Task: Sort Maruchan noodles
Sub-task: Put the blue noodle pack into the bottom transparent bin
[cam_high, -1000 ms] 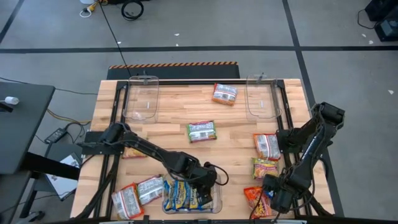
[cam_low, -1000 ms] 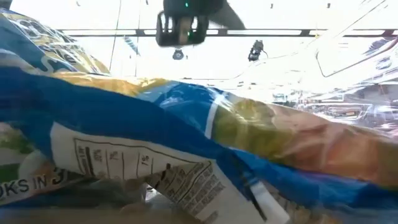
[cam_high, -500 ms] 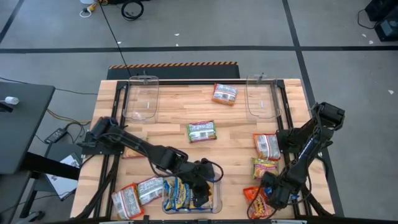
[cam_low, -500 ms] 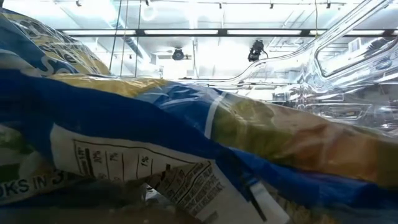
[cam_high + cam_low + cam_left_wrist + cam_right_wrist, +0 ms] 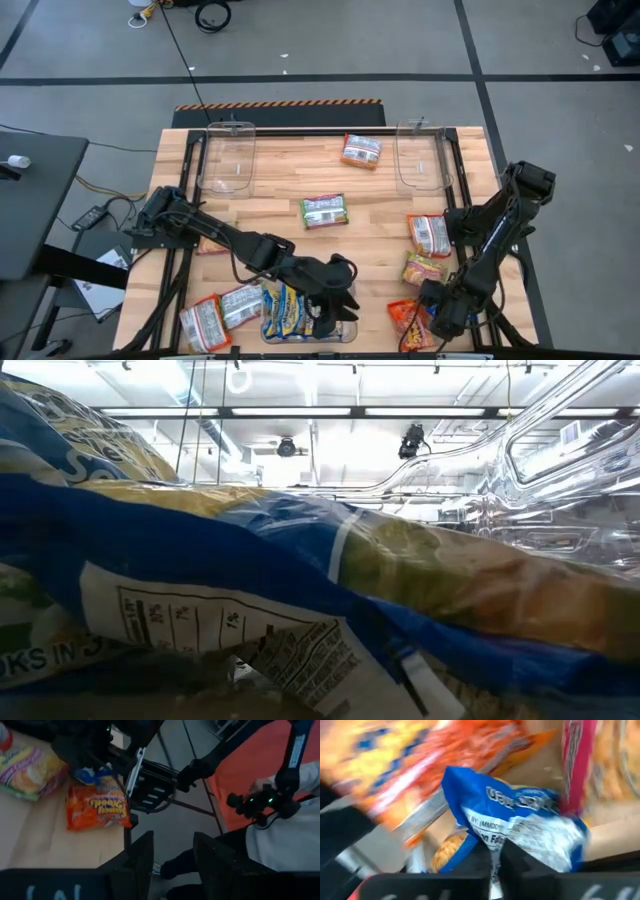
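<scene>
Right claw pinching blue packet by crinkly end, at near right table corner. Packet sticking out straight ahead of claw, orange packet just beside. Left claw fingers apart, holding nothing, farther off over bin.

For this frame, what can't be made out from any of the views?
- Low view: the blue-and-yellow crinkly plastic noodle packet fills the lower half of the picture, hiding the table and both arms.
- High view: the arm covers the right gripper, so its hold on the blue crinkly packet shows only at the right wrist, blurred.
- High view: the arm hides part of the clear plastic bin, so its packet count is unclear.
</scene>
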Motion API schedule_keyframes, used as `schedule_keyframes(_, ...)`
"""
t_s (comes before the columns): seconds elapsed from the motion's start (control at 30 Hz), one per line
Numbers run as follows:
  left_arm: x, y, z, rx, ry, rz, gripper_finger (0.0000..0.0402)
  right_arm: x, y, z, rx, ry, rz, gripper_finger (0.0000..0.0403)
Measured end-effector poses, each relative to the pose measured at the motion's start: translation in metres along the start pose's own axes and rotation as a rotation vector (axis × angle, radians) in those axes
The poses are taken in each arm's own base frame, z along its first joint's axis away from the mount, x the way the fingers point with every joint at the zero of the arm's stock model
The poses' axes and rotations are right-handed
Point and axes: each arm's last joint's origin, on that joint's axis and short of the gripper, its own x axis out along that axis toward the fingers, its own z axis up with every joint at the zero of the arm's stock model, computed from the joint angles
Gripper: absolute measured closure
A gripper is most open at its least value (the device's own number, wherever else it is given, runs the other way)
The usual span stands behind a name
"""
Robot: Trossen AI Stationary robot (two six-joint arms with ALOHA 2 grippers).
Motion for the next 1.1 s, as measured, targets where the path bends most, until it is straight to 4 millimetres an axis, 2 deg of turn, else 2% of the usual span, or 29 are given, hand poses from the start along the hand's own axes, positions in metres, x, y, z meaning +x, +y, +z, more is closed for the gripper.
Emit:
schedule_keyframes(0.07,0.000,0.000,0.000,0.024,0.000,0.007,0.0260,-0.016,0.006,0.000,-0.042,0.002,0.049,0.0393)
schedule_keyframes(0.27,0.000,0.006,0.002,0.054,-0.001,0.042,0.0255,-0.082,0.013,0.001,-0.182,-0.090,0.246,0.0374)
schedule_keyframes(0.43,0.000,0.011,0.008,0.148,-0.055,0.074,0.0218,-0.140,0.015,0.006,-0.359,-0.320,0.512,0.0393)
schedule_keyframes(0.57,0.005,0.009,0.013,0.262,-0.154,0.094,0.0176,-0.172,0.016,0.009,-0.529,-0.531,0.695,0.0395)
schedule_keyframes(0.7,0.010,0.006,0.021,0.358,-0.270,0.052,0.0131,-0.189,0.016,0.013,-0.625,-0.641,0.782,0.0393)
schedule_keyframes(0.83,0.018,0.011,0.023,0.459,-0.310,0.037,0.0102,-0.195,0.017,0.021,-0.646,-0.678,0.818,0.0395)
schedule_keyframes(0.97,0.027,0.017,0.023,0.574,-0.336,0.032,0.0096,-0.194,0.018,0.029,-0.643,-0.659,0.821,0.0396)
schedule_keyframes(1.1,0.035,0.024,0.021,0.616,-0.327,-0.014,0.0095,-0.190,0.021,0.038,-0.640,-0.630,0.818,0.0396)
